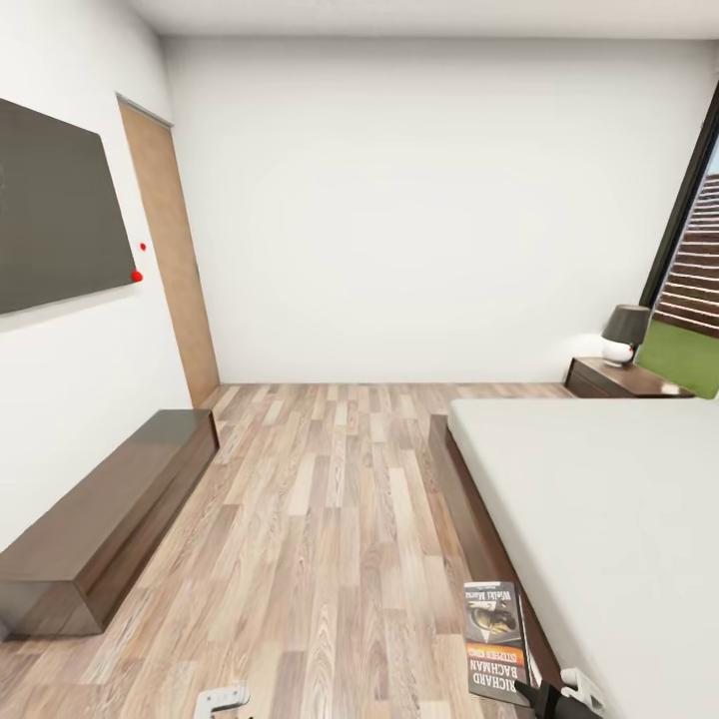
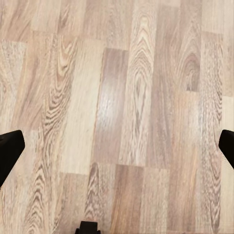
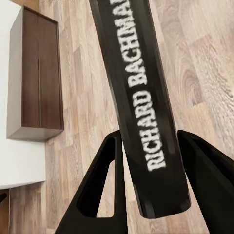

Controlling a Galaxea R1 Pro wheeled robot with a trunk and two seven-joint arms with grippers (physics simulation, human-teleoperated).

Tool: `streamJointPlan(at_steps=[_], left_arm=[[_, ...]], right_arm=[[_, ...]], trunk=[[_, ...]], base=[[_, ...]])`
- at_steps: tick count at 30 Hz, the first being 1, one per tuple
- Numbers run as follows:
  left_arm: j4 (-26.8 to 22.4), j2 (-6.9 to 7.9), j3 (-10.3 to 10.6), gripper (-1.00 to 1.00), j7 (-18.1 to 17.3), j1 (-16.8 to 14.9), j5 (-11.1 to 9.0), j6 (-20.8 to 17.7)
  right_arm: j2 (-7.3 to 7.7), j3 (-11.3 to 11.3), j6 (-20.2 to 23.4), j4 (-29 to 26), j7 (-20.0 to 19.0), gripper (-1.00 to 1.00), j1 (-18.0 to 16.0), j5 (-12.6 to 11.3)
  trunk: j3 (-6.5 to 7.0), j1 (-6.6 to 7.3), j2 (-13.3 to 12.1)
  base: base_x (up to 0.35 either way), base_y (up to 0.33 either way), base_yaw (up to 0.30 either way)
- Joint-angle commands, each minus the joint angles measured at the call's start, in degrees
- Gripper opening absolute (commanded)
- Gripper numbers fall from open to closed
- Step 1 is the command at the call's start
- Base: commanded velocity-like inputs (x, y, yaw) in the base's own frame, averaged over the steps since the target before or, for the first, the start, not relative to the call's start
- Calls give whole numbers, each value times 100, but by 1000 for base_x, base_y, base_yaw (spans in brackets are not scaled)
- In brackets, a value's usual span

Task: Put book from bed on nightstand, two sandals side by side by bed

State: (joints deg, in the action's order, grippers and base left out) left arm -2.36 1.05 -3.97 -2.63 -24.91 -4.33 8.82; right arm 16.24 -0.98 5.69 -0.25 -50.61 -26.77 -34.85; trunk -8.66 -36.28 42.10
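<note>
One bedroom with white walls and a wood-plank floor (image 1: 320, 519) holds one bed (image 1: 619, 519), its flat grey mattress running along the head view's right side above a dark wooden frame. One long low dark-wood sideboard (image 1: 100, 529) stands against the left wall, below one dark wall panel (image 1: 50, 210) and near one wooden door (image 1: 170, 250). One nightstand (image 1: 614, 379) sits beyond the bed's far corner, carrying one lamp (image 1: 626, 335). One book (image 1: 496, 639) is held off the floor just beside the bed's near outer edge; the right gripper (image 3: 148, 195) has its fingers clamped on the spine lettered "Richard Bachman". The left gripper (image 2: 117, 146) hangs over bare floor, fingers (image 2: 9, 151) spread wide apart.
</note>
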Motion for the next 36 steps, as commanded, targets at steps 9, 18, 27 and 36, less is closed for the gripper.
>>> streamJointPlan(at_steps=[9,18,27,36], left_arm=[[8,0,-37,100,-27,-5,-42,15],[8,0,-35,100,-27,-5,-42,15],[8,0,-36,100,-25,-5,-42,15],[8,0,-40,100,-23,-5,-42,15]], right_arm=[[2,-5,57,-1,-19,-100,-4,-57],[2,-2,58,-1,-19,-100,-4,-57],[2,-3,58,0,-19,-100,-5,-57],[2,-5,57,2,-18,-100,-4,-57]], trunk=[[-9,-5,7],[-9,-5,7],[-9,-5,7],[-9,-5,7]], base=[[331,0,0],[332,0,0],[332,0,0],[332,0,0]])
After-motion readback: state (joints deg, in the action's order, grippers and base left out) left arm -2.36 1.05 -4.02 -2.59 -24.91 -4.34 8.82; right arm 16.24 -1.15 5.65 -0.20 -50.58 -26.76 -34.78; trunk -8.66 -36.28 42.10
